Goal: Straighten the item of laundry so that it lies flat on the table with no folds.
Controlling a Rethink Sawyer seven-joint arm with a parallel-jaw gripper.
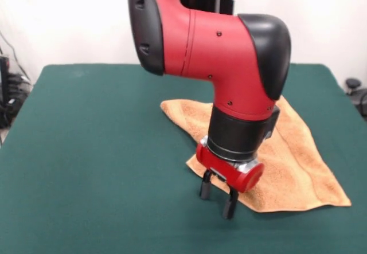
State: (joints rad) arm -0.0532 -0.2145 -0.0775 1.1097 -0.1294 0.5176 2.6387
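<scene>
The orange-tan towel (pixel 295 162) lies on the dark green table (pixel 86 151), right of centre, folded over on itself into a rough triangle with a point at the near right. My gripper (pixel 217 201) hangs from the red and black arm at the towel's near left edge. Its two black fingers (pixel 205 186) point down and stand apart, open, with nothing between them. The tips are at or just above the table, right beside the towel's edge. The arm hides the towel's middle part.
The arm's big red elbow (pixel 218 42) fills the upper centre of the view. Cables and dark equipment (pixel 8 93) sit off the table's left edge, and a dark object (pixel 355 90) off the right edge.
</scene>
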